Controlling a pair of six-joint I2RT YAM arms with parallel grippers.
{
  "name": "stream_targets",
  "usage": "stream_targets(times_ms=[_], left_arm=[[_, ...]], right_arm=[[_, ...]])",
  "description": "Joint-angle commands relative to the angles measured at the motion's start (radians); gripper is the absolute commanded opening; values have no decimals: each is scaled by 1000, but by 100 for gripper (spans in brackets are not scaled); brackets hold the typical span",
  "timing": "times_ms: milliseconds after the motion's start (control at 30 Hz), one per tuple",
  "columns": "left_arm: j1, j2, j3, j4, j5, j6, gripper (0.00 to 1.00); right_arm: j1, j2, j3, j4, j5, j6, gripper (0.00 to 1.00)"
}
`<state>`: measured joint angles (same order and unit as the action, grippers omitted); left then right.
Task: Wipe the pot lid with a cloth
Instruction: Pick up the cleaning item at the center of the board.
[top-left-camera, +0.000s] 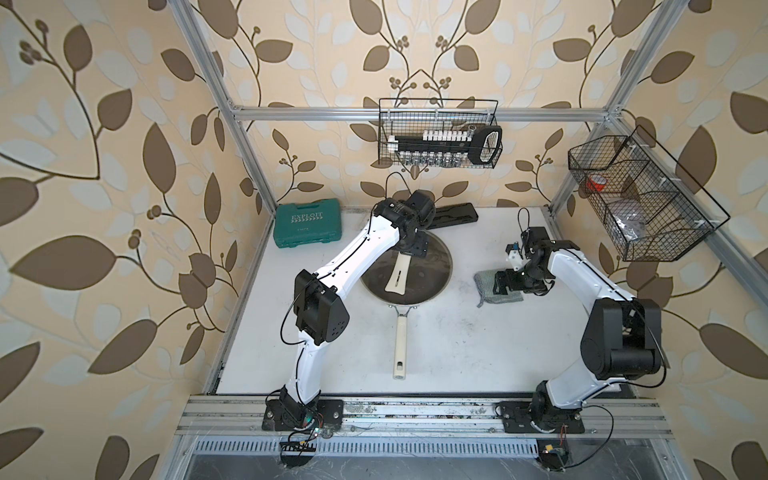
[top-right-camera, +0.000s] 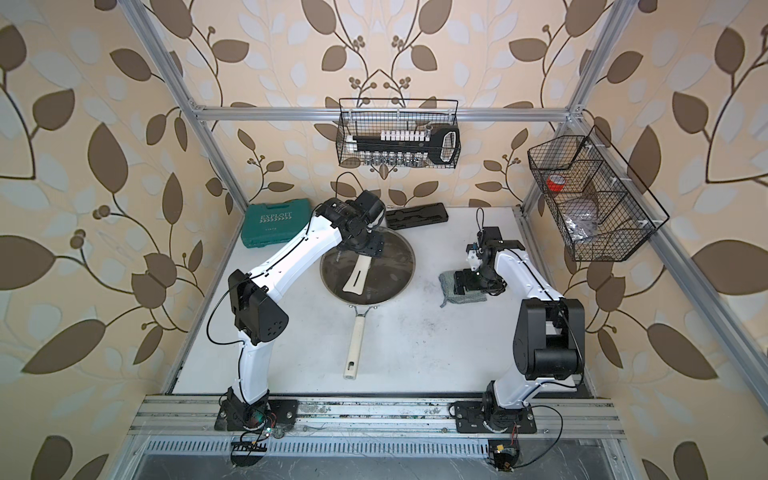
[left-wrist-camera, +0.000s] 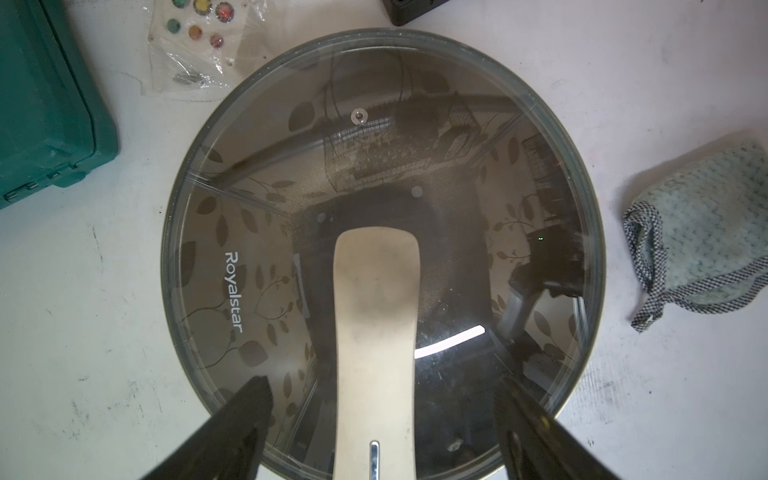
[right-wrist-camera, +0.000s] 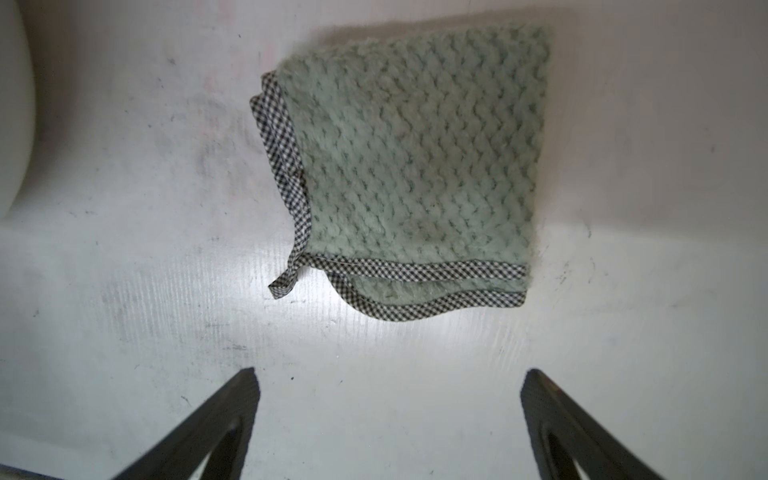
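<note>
Mint-green cloth (right-wrist-camera: 415, 158) lies on the counter (right-wrist-camera: 124, 291) just ahead of the right end effector (right-wrist-camera: 388, 374), open and empty; the left end effector (left-wrist-camera: 382, 380), jaws spread, straddles the cream handle (left-wrist-camera: 376, 299) of the pot lid (left-wrist-camera: 415, 166).

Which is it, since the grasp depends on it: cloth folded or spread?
Folded: the cloth shows two checked hems stacked along one edge in the right wrist view.
</note>
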<state>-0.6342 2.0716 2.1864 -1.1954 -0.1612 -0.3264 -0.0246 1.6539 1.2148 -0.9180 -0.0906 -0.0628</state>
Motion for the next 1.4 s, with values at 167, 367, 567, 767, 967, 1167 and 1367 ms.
stream_targets(times_ms=[167, 367, 567, 767, 967, 1167, 1367], left_arm=[[-13, 22, -28, -9, -14, 9, 76], [-25, 12, -95, 35, -32, 13, 73], [-25, 17, -103, 45, -48, 14, 73], [-25, 42, -102, 46, -65, 18, 72], [-26, 101, -45, 6, -47, 23, 70], [-23, 117, -18, -3, -20, 25, 65], [-6, 116, -21, -12, 30, 18, 57]], right_arm=[[-4, 101, 8, 52, -6, 11, 85], [-3, 142, 6, 79, 2, 9, 78], [-2, 158, 8, 105, 26, 8, 77], [0, 171, 10, 117, 39, 1, 75], [2, 192, 19, 120, 51, -6, 73], [5, 205, 18, 128, 55, -9, 71], [5, 217, 10, 135, 53, -15, 70]])
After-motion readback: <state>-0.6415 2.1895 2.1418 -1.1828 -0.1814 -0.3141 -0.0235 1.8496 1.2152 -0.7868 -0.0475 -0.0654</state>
